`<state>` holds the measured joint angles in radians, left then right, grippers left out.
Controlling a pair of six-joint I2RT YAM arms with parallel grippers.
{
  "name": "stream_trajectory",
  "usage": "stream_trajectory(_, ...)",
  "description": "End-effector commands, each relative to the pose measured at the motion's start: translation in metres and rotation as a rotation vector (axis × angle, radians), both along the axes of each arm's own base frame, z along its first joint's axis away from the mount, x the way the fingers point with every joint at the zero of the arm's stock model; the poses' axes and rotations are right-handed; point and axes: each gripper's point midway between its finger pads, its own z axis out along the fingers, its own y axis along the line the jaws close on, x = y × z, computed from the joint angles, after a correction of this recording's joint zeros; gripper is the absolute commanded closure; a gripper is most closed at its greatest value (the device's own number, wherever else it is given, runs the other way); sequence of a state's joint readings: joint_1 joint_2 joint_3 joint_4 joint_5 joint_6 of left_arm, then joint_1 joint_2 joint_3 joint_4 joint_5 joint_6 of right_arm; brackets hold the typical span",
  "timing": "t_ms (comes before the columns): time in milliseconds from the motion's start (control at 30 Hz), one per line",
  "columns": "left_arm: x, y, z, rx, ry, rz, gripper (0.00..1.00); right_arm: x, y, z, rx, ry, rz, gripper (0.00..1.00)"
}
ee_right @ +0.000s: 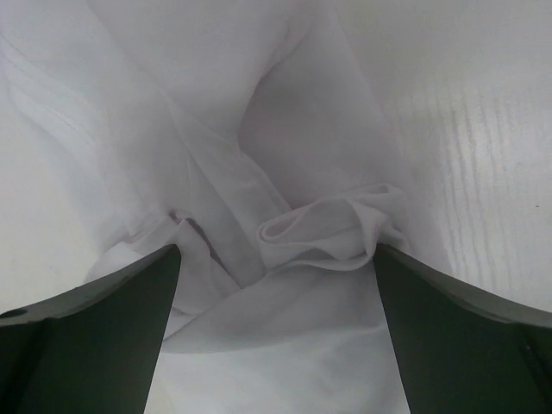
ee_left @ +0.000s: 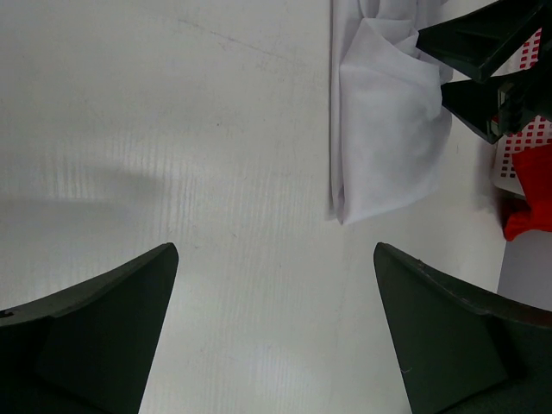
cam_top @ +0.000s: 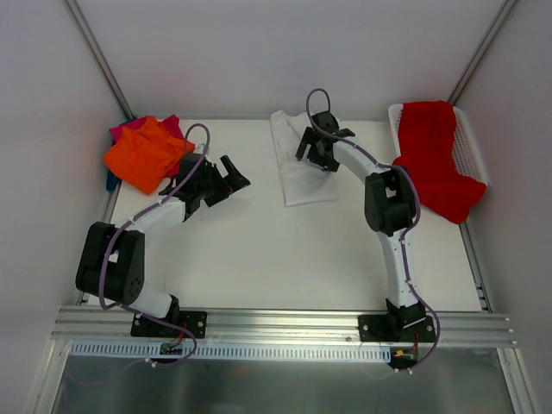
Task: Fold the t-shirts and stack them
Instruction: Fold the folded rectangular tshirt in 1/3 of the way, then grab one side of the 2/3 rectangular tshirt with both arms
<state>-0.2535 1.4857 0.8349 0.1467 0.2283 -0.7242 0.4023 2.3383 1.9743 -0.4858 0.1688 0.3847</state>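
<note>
Top external: right arm reaches forward, elbow bent, right fingers spread open over the white shirt. Left arm angles inward, left fingers open above the counter.

White table, pale walls (metal posts)

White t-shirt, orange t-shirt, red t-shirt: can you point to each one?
white t-shirt [cam_top: 302, 181], top view, its flat near end.
orange t-shirt [cam_top: 145, 157], top view, its crumpled middle.
red t-shirt [cam_top: 431, 151], top view, its middle.
</note>
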Motion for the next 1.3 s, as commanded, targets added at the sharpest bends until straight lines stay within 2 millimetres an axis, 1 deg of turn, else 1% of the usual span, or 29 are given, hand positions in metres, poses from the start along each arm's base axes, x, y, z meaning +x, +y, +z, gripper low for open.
stream_trajectory(0, 0.006, -0.002, 0.003, -0.038, -0.028, -0.002, 0.01, 0.008, -0.018, 0.074, -0.028, -0.134, -0.031, 0.00)
stream_trajectory(33, 0.005, -0.003, 0.002, -0.045, -0.030, -0.005, 0.01, 0.008, -0.022, 0.084, -0.039, -0.158, -0.040, 0.01)
stream_trajectory(67, 0.008, -0.005, 0.002, -0.060, -0.038, -0.002, 0.01, 0.002, -0.026, 0.098, -0.039, -0.182, -0.041, 0.01)
stream_trajectory(133, 0.006, -0.009, -0.001, -0.088, -0.030, -0.016, 0.01, -0.002, -0.032, 0.113, -0.040, -0.221, -0.045, 0.00)
stream_trajectory(167, 0.005, -0.014, -0.003, -0.113, -0.024, -0.028, 0.01, -0.013, -0.035, 0.123, -0.038, -0.233, -0.043, 0.00)
stream_trajectory(267, 0.004, -0.020, -0.003, -0.139, -0.026, -0.041, 0.01, -0.027, -0.044, 0.138, -0.044, -0.262, -0.044, 0.01)
stream_trajectory(300, 0.004, -0.025, 0.001, -0.144, -0.041, -0.054, 0.01, -0.041, -0.050, 0.142, -0.049, -0.262, -0.046, 0.00)
stream_trajectory(367, 0.004, -0.031, 0.003, -0.148, -0.055, -0.072, 0.01, -0.055, -0.059, 0.145, -0.062, -0.262, -0.051, 0.01)
stream_trajectory(400, 0.003, -0.038, 0.003, -0.151, -0.062, -0.087, 0.01, -0.065, -0.065, 0.159, -0.055, -0.287, -0.058, 0.00)
stream_trajectory(433, 0.004, -0.045, 0.006, -0.172, -0.080, -0.107, 0.01, -0.079, -0.072, 0.142, -0.075, -0.253, -0.062, 0.00)
stream_trajectory(467, 0.003, -0.050, -0.001, -0.199, -0.057, -0.109, 0.01, -0.086, -0.077, 0.138, -0.077, -0.245, -0.067, 0.01)
stream_trajectory(500, 0.004, -0.063, 0.007, -0.245, -0.092, -0.144, 0.01, -0.102, -0.083, 0.128, -0.071, -0.232, -0.065, 0.01)
stream_trajectory(533, 0.004, -0.070, -0.003, -0.284, -0.057, -0.135, 0.01, -0.108, -0.085, 0.121, -0.055, -0.226, -0.061, 0.00)
stream_trajectory(567, 0.002, -0.074, -0.007, -0.302, -0.053, -0.131, 0.01, -0.112, -0.092, 0.114, -0.036, -0.217, -0.071, 0.01)
stream_trajectory(600, 0.000, -0.084, -0.010, -0.320, -0.053, -0.136, 0.01, -0.114, -0.086, 0.115, 0.034, -0.237, -0.040, 0.01)
stream_trajectory(633, 0.008, -0.087, -0.014, -0.341, -0.064, -0.086, 0.01, -0.128, -0.092, 0.089, 0.048, -0.181, -0.039, 0.01)
stream_trajectory(667, 0.008, -0.090, -0.018, -0.349, -0.065, -0.067, 0.02, -0.130, -0.100, 0.082, 0.073, -0.166, -0.064, 0.00)
stream_trajectory(700, 0.007, -0.100, -0.026, -0.362, -0.054, -0.059, 0.02, -0.133, -0.100, 0.077, 0.100, -0.159, -0.059, 0.00)
stream_trajectory(733, 0.011, -0.100, -0.033, -0.346, -0.048, -0.018, 0.03, -0.140, -0.109, 0.064, 0.100, -0.127, -0.078, 0.01)
stream_trajectory(767, 0.017, -0.106, -0.032, -0.342, -0.045, -0.001, 0.05, -0.143, -0.111, 0.061, 0.106, -0.119, -0.080, 0.01)
stream_trajectory(800, 0.018, -0.109, -0.041, -0.332, -0.005, 0.027, 0.05, -0.146, -0.113, 0.059, 0.107, -0.114, -0.085, 0.01)
stream_trajectory(833, 0.018, -0.112, -0.059, -0.265, 0.076, 0.077, 0.06, -0.151, -0.117, 0.056, 0.107, -0.109, -0.093, 0.01)
stream_trajectory(867, 0.019, -0.114, -0.066, -0.240, 0.105, 0.097, 0.06, -0.152, -0.119, 0.055, 0.107, -0.111, -0.096, 0.01)
stream_trajectory(933, 0.018, -0.125, -0.074, -0.219, 0.118, 0.108, 0.06, -0.155, -0.124, 0.058, 0.108, -0.120, -0.105, 0.01)
stream_trajectory(967, 0.021, -0.126, -0.076, -0.208, 0.115, 0.133, 0.06, -0.158, -0.124, 0.056, 0.108, -0.117, -0.102, 0.00)
stream_trajectory(1000, 0.023, -0.126, -0.084, -0.194, 0.129, 0.159, 0.06, -0.159, -0.126, 0.055, 0.108, -0.114, -0.105, 0.01)
stream_trajectory(1133, 0.034, -0.142, -0.089, -0.186, 0.171, 0.186, 0.07, -0.162, -0.128, 0.053, 0.114, -0.107, -0.107, 0.01)
stream_trajectory(1200, 0.033, -0.148, -0.094, -0.182, 0.183, 0.182, 0.07, -0.164, -0.130, 0.049, 0.115, -0.098, -0.110, 0.01)
stream_trajectory(1267, 0.036, -0.154, -0.089, -0.179, 0.170, 0.178, 0.07, -0.165, -0.131, 0.048, 0.119, -0.092, -0.111, 0.01)
